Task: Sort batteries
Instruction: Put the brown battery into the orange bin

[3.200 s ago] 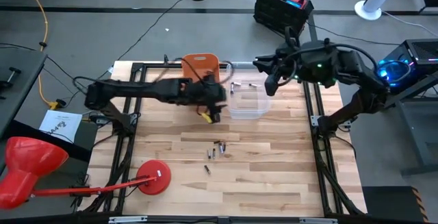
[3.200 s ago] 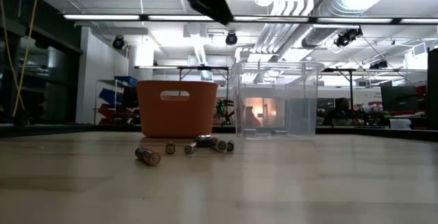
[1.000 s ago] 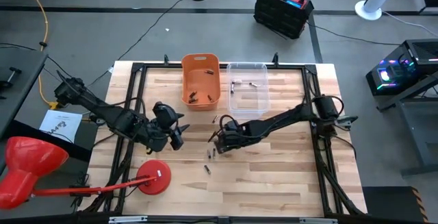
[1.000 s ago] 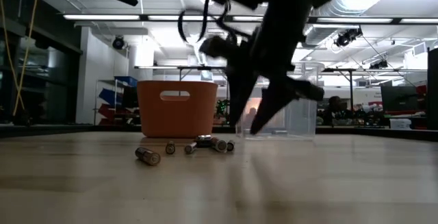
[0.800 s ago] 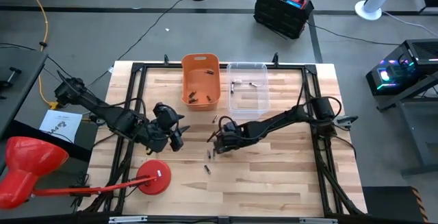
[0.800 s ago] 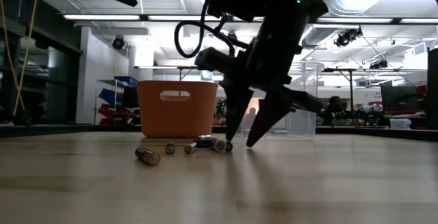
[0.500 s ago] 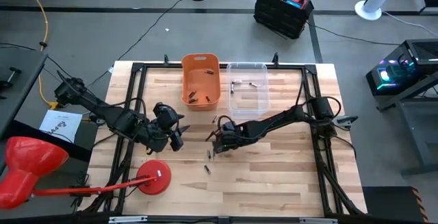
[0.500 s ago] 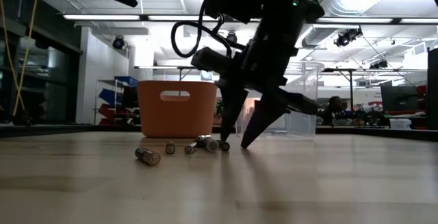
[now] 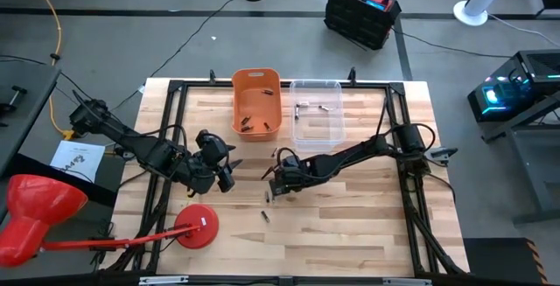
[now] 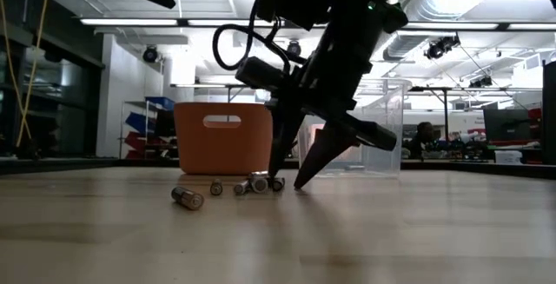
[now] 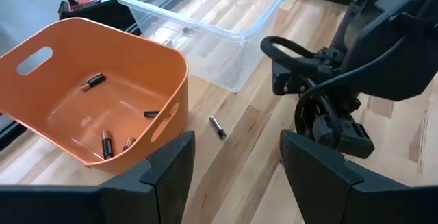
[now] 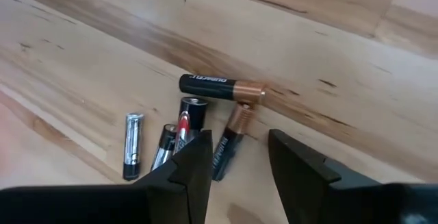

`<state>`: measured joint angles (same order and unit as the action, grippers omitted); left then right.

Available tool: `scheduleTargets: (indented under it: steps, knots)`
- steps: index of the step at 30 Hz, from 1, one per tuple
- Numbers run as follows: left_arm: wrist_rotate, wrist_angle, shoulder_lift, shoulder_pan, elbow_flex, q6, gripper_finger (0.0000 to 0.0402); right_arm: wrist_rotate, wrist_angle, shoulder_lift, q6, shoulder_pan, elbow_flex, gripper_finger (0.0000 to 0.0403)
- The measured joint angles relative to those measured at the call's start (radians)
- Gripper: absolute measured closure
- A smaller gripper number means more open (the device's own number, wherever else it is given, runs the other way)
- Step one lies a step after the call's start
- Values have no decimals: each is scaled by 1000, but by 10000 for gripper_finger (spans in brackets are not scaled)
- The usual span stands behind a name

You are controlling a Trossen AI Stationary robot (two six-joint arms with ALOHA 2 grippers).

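Observation:
A cluster of batteries [image 12: 205, 114] lies on the wooden table [image 9: 350, 225], near its middle; in the low view they show as a row [image 10: 234, 187]. My right gripper [image 12: 239, 172] is open and low over them. Its fingertips stand on either side of one copper-and-black battery [image 12: 228, 144], at table height [image 10: 287, 182]. My left gripper [image 9: 225, 172] waits open above the table's left part. It faces the orange bin [image 11: 96, 101], which holds several batteries, and the clear bin [image 11: 205, 25]. One lone battery [image 11: 217, 127] lies in front of the bins. My right gripper comes down at a slant from the table's right, one finger [image 12: 195, 162] on each side of the copper-and-black battery's dark end [image 12: 222, 157]. The battery lies flat on the table. Whether the fingers touch it I cannot tell.
The orange bin [image 9: 256, 102] and the clear bin [image 9: 317, 120] stand side by side at the far edge. A red disc-footed object [image 9: 197, 227] sits at the near left. A single battery [image 9: 265, 217] lies nearer the front edge. A black frame [image 9: 166, 146] borders the tabletop.
My right gripper has moved down and toward the table's left, onto the battery cluster; its fingertips now reach the table around one battery. The batteries at the cluster's right end have shifted; the others lie about where they were.

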<state>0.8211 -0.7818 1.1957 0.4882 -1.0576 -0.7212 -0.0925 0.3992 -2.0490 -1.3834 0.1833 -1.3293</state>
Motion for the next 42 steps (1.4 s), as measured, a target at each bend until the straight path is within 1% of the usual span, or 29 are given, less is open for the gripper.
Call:
scheduleTargets:
  steps: [5,9,11,12,15,16,20,22,24,25,27,29,31,34,37,39,42]
  knots:
    - [0,1,0,-12,0,0,192,27,-16,-30,0,-1,-3,266]
    - [-4,1,0,-20,0,-3,192,32,26,-31,40,-1,-5,270]
    - [-5,1,0,-24,0,-3,192,34,57,-32,72,-1,-6,287]
    - [-4,1,0,-25,0,-3,192,34,75,-32,88,0,-6,303]
    - [-5,1,0,-31,0,-2,192,35,112,-33,146,0,-6,373]
    - [-5,1,0,-31,0,-2,192,35,117,-30,168,1,-6,385]
    - [-11,1,0,-31,0,-2,192,50,138,20,210,3,2,389]
    - [-24,1,0,-31,0,-2,192,59,187,79,246,8,14,396]
    - [-26,1,0,-31,0,-1,192,40,148,161,266,11,9,396]
    - [-26,1,0,-31,0,-1,192,11,136,209,283,11,4,396]
    - [-24,1,0,-33,0,-1,192,-81,109,292,322,4,2,398]
    - [-21,6,0,-38,0,-2,192,-172,65,334,367,-19,2,399]
    - [-19,27,0,-45,0,-1,192,-220,18,358,412,-64,5,399]
    - [-19,57,0,-59,0,0,192,-216,-127,366,484,-158,2,399]
    - [-26,93,0,-71,0,0,192,-183,-268,325,543,-245,2,398]
    - [-40,109,0,-72,0,0,192,-176,-344,299,540,-289,4,395]
    - [-74,124,0,-72,0,0,192,-162,-407,272,470,-337,2,379]
